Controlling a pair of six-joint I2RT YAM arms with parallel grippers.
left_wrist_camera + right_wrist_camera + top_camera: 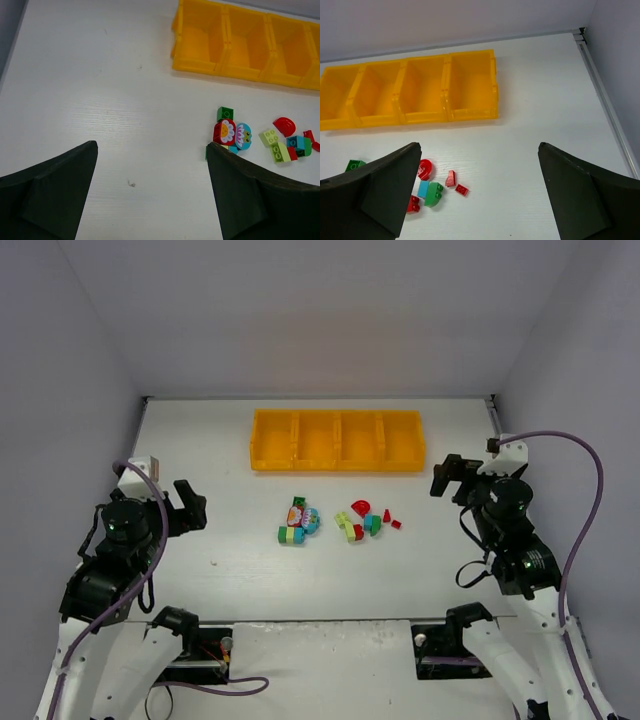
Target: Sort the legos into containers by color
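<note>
Zero legos (352,529) in the tray (337,466) so far, all four compartments bare. Lying in two small groups on the table (200,440), near the tray's front wall and between the two arms: one group with dark green, lime and two printed round pieces, the other with lime, teal, green and several red bits, among them a red half-round (360,507).

Left gripper (196,508) spread, holding nothing, well left of the legos. Right gripper (445,478) spread wide, also with nothing between the fingers, off to the right near the tray's end.

Seems to be the very start: no piece chosen yet. Next, probably: decide on one colour, lower the nearer gripper over a single piece at a group's edge, pinch only that one, carry it to one compartment. Calls for care, the pieces being tiny and many touching; easy to push a neighbour. Red wedge (450,178) and small red brick (461,189) apart from the rest, so likely the easiest to take.

Matte white table with one dark speck (131,183). Plain pale grey walls (320,320) on three sides, metal strip (607,105) along the right edge
</note>
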